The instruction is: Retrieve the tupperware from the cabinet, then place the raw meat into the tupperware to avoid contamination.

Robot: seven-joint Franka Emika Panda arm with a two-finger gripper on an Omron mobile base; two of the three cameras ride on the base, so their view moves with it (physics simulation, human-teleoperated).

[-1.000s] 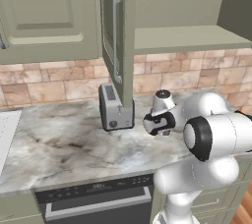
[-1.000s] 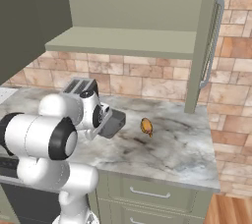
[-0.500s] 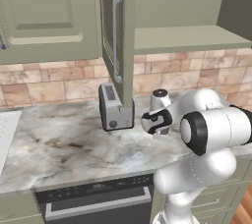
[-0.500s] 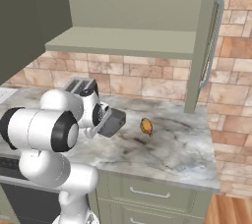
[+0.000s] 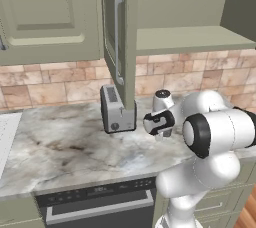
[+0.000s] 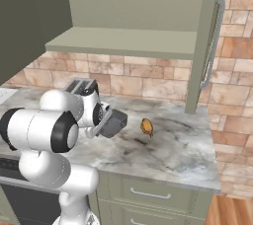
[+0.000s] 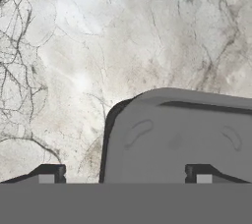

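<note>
In the left base view the arm's white bulk hides the pincer; the toaster [image 5: 117, 113] stands on the worktop [image 5: 65, 149] to the wrist's left, under the open cabinet [image 5: 120, 37] door.

In the right base view the tupperware [image 6: 113, 123] sits tilted at the end of the hand, its lower edge seemingly just off the marble. The pincer [image 6: 105, 121] itself is mostly covered by the box and the wrist. The meat [image 6: 147, 127] lies on the worktop just beyond the box, apart from it.

In the hand view the fingertips [image 7: 47, 174] stand wide apart, open, with the box's grey face between them, cut off below; whether they touch it is hard to say.
</note>
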